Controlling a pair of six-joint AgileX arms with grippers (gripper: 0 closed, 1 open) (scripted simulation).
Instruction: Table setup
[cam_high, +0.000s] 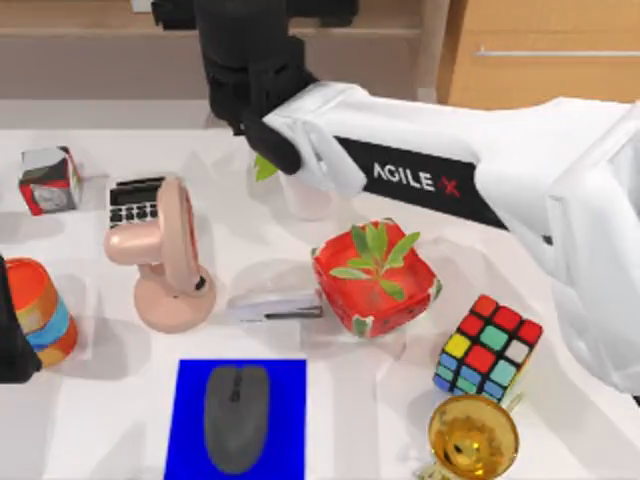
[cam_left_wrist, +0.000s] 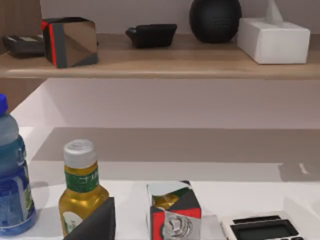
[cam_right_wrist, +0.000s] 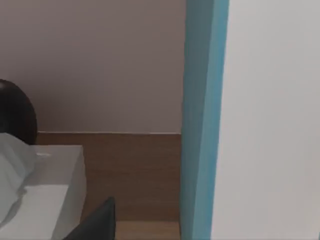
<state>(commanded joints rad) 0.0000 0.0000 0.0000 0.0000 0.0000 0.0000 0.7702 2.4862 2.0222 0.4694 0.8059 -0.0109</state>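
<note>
Top view shows you the right arm stretched across the table toward its far edge, with the right gripper just beside a pale pot with a green leaf; you cannot tell whether that tool is clenched or released. In front of it sit a red planter, a stapler, a pink stand, a calculator and a mirrored cube. Nearer you lie a mouse on a blue mat, a colour cube and a golden goblet. The left gripper is parked at the table's left edge beside a striped cup; its state you cannot tell either. Left wrist view gives you a blue bottle, a yellow bottle, the cube and calculator, and a shelf holding a tissue box and a dark ball. Right wrist view looks at that shelf, with the tissue box and a blue-edged white panel close by.
</note>
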